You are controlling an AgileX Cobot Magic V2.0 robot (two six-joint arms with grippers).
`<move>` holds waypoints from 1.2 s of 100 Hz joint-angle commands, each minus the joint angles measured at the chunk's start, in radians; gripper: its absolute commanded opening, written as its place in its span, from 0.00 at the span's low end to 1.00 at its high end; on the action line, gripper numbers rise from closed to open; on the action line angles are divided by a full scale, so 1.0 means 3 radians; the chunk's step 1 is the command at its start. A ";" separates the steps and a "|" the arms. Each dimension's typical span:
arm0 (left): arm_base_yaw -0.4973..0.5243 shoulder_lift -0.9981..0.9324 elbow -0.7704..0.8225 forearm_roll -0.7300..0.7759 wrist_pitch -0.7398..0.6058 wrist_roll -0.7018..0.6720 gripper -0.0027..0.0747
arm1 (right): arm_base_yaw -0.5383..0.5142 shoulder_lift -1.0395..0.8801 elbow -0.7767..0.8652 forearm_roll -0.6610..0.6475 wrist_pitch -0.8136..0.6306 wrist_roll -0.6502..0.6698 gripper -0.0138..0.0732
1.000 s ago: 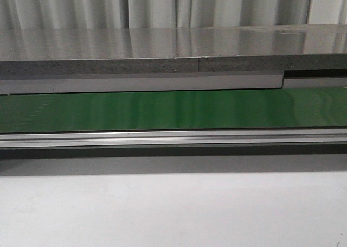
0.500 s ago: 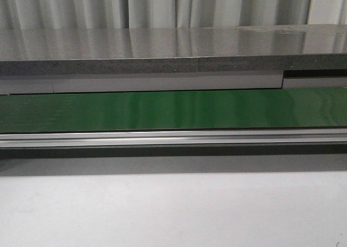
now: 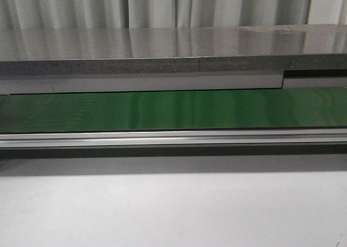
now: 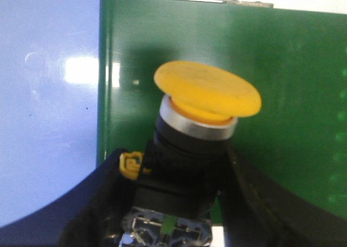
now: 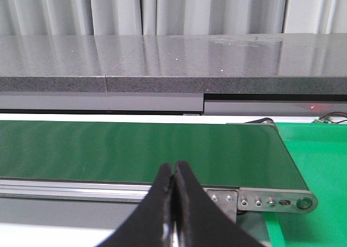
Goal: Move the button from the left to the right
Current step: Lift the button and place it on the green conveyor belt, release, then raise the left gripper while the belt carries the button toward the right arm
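Note:
The button (image 4: pixel 209 92) shows only in the left wrist view: round yellow-orange mushroom cap, silver ring, black collar and black block with a small yellow clip. My left gripper (image 4: pixel 173 198) is shut on its black body, a finger (image 4: pixel 92 203) on each side, and holds it over the green conveyor belt (image 4: pixel 293 95) near the belt's edge. My right gripper (image 5: pixel 174 173) is shut and empty, in front of the belt's aluminium rail (image 5: pixel 81 188). Neither gripper nor the button appears in the front view.
The green belt (image 3: pixel 173 108) runs across the front view with an aluminium rail (image 3: pixel 173 138) in front and a grey shelf (image 3: pixel 173 54) behind. White table surface (image 3: pixel 173 209) lies in front. The belt's end bracket (image 5: pixel 274 199) and a green mat (image 5: pixel 320 160) sit to its right.

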 commanded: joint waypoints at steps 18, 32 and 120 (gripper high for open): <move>-0.0019 -0.0175 -0.0079 -0.0101 -0.0054 0.0002 0.65 | 0.0004 -0.0068 -0.0048 -0.0039 -0.0279 -0.0020 0.08; -0.0019 -0.0175 -0.0079 -0.0131 -0.0024 0.0011 0.69 | 0.0004 -0.0068 -0.0048 -0.0039 -0.0279 -0.0020 0.08; -0.0019 -0.2156 0.0918 -0.0520 -0.1445 0.0359 0.69 | 0.0004 -0.0068 -0.0048 -0.0039 -0.0279 -0.0020 0.08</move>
